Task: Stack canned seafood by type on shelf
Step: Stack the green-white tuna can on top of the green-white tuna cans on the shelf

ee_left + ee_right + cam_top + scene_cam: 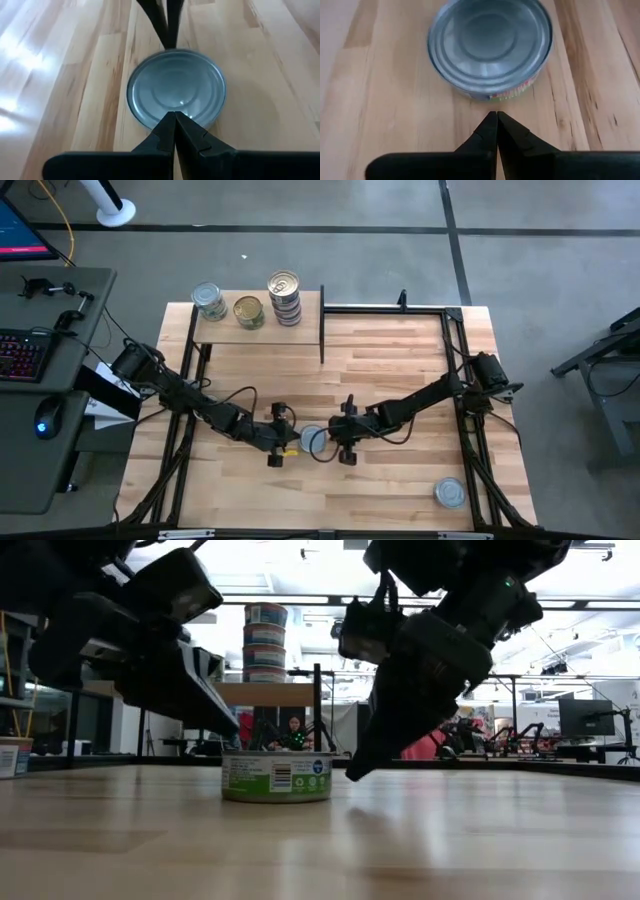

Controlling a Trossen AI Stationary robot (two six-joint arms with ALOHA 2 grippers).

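Observation:
A short tin with a silver-blue top (313,440) and a greenish side label (278,777) stands upright on the tabletop between my two grippers. My left gripper (296,443) (175,116) is shut, and its tips sit at the tin's left rim, just above the top (237,732). My right gripper (329,442) (497,115) is also shut. It points at the tin's right side (351,773), with a thin strip of bare wood between its tips and the tin (490,45). The shelf (300,335) stands at the table's far left. It carries one silver tin (208,300), one gold-topped tin (248,311) and a stack of tins (285,297). My left gripper's shut fingertips (169,122) overlap the left edge of the tin's top (165,107), slanting down from the table's left. In the low view they seem a little above the rim, and I cannot tell whether they touch it.
Another silver-topped tin (450,493) stands alone near the table's near right corner. A black metal frame (400,308) runs along the far edge and the right side. A desk with a keyboard and mouse (40,350) lies left of the table. A person (294,730) sits far behind.

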